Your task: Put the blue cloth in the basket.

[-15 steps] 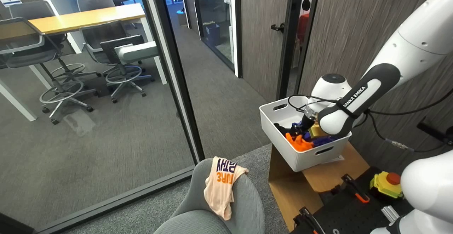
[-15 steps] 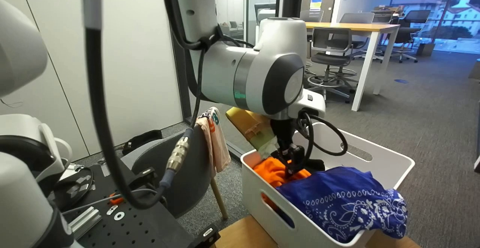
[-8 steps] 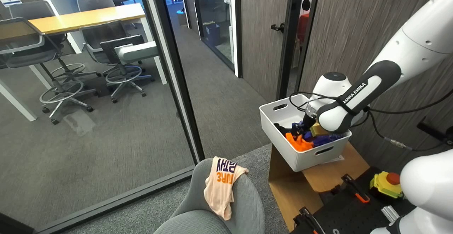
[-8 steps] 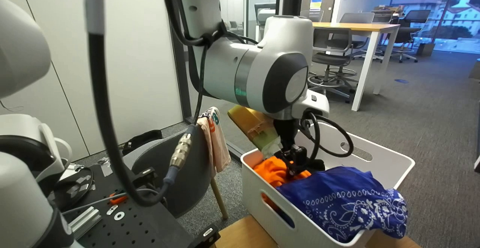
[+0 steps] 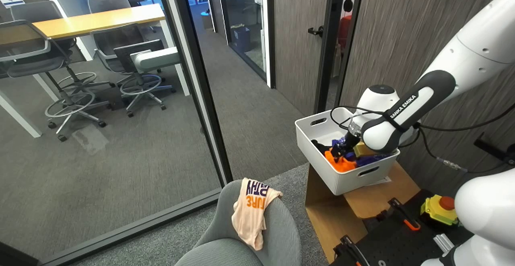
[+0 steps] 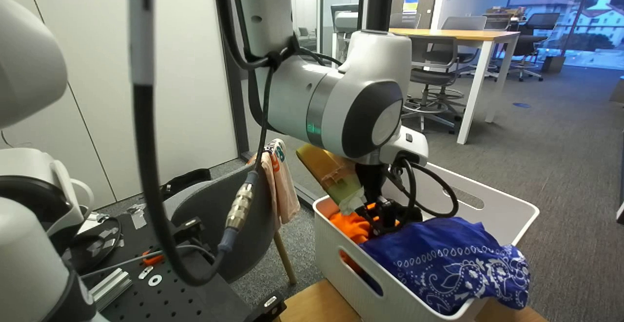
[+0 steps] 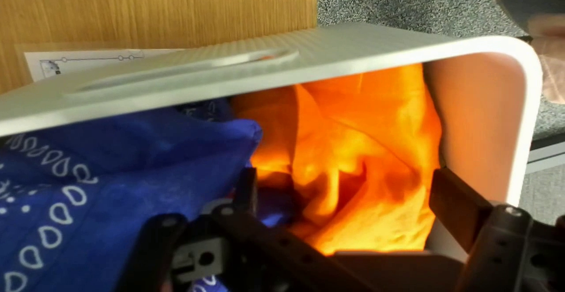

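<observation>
The white basket (image 6: 331, 263) stands on a wooden stand. The blue cloth (image 6: 453, 258), printed with white paisley, lies in it, one end draped over the near rim. My gripper (image 5: 340, 151) points down inside the basket, beside the blue cloth, over an orange cloth (image 6: 350, 227). In the wrist view my gripper (image 7: 344, 190) is open, its fingers (image 7: 461, 208) wide apart with orange fabric visible between them. Blue cloth (image 7: 132, 168) spreads to the left there, partly behind the left finger. Whether the fingertips touch fabric I cannot tell.
Close to my right finger rises the basket's end wall (image 7: 481, 119). A yellow block (image 6: 331, 173) sits beside the wrist. A peach printed cloth (image 5: 253, 213) hangs over a grey chair (image 5: 283, 225). A loose cable (image 6: 146, 176) hangs from the arm.
My gripper has shifted slightly and sunk a little deeper into the basket. The cloths show no visible movement.
</observation>
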`<state>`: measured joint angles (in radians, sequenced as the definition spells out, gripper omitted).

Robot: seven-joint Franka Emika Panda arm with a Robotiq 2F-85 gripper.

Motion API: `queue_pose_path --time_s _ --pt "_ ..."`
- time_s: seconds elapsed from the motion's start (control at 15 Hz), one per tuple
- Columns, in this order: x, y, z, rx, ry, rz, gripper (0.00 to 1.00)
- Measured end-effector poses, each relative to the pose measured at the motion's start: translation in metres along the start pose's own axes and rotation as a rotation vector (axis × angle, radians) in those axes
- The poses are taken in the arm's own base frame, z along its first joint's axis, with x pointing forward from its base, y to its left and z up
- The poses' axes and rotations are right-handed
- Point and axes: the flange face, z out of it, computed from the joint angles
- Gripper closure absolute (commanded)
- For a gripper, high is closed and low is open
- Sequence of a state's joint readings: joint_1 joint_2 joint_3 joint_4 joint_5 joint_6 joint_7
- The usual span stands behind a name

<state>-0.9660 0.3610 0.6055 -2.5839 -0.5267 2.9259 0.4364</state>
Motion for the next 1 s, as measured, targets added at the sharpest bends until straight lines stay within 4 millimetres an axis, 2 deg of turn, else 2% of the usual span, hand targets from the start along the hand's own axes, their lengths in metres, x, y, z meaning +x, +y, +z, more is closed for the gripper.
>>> queue_pose_path --time_s 0.67,0.8,0.87,0.93,1.0 --pt "0.000 -0.001 0.013 0.024 -0.031 0.011 0.00" --pt "0.001 0.004 0.018 0.040 -0.050 0.029 0.00" --pt "0.001 0.006 0.021 0.049 -0.060 0.034 0.25" --pt "0.002 0.007 0.023 0.056 -0.067 0.038 0.26" --pt "0.003 0.008 0.024 0.062 -0.072 0.037 0.32"
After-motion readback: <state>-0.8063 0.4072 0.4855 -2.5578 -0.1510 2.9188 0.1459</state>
